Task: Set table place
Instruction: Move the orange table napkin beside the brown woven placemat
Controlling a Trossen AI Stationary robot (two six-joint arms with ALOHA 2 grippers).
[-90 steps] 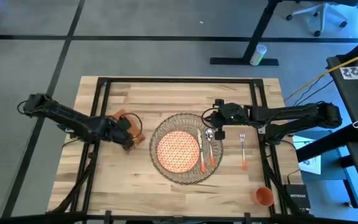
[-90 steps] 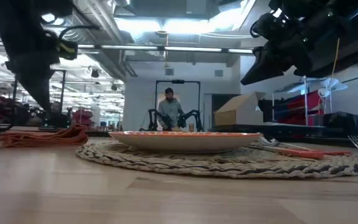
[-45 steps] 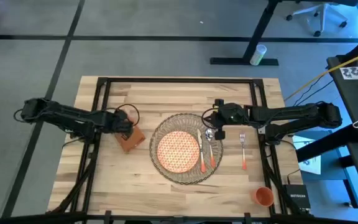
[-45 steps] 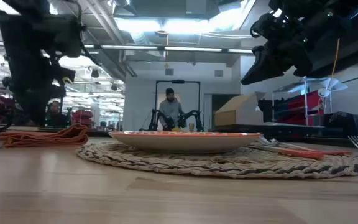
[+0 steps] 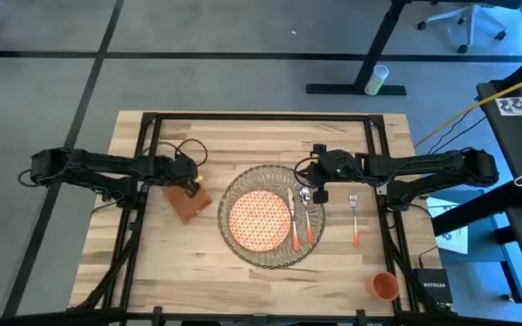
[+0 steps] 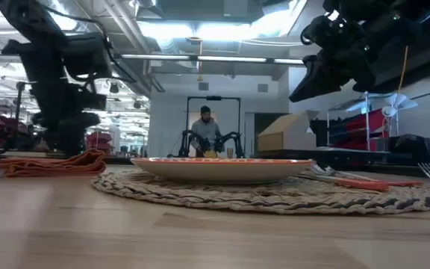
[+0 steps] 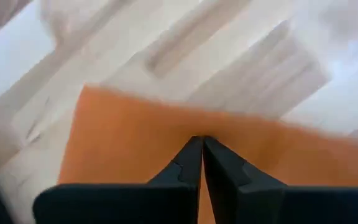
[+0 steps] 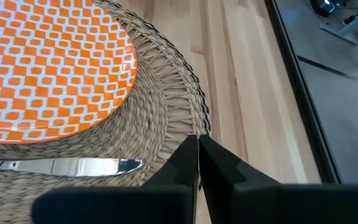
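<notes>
— The round orange checked plate (image 8: 48, 68) runs off the right wrist view's edge, and the steel knife's (image 8: 61, 165) handle is cut off too.

— The rust-orange folded napkin (image 7: 135, 149) looks smeared; its near part hides behind the left gripper (image 7: 201, 144).

The placemat (image 5: 265, 220) lies at the centre of the worktop (image 5: 243, 145), with the plate (image 5: 260, 220) resting on it. The knife (image 5: 294, 224) and the spoon (image 5: 307, 213) lie side by side on the placemat, just right of the plate, the knife nearer the plate. The fork (image 5: 354, 220) lies on the bare worktop, right of the placemat and apart from it. The cup (image 5: 384, 286) stands near the front right corner. The napkin (image 5: 188, 201) lies left of the placemat, close to its rim. The left pincer (image 5: 191, 184) is over the napkin's rear edge. The right pincer (image 5: 312, 191) is above the placemat's right rear rim, over the spoon's bowl end.
</notes>
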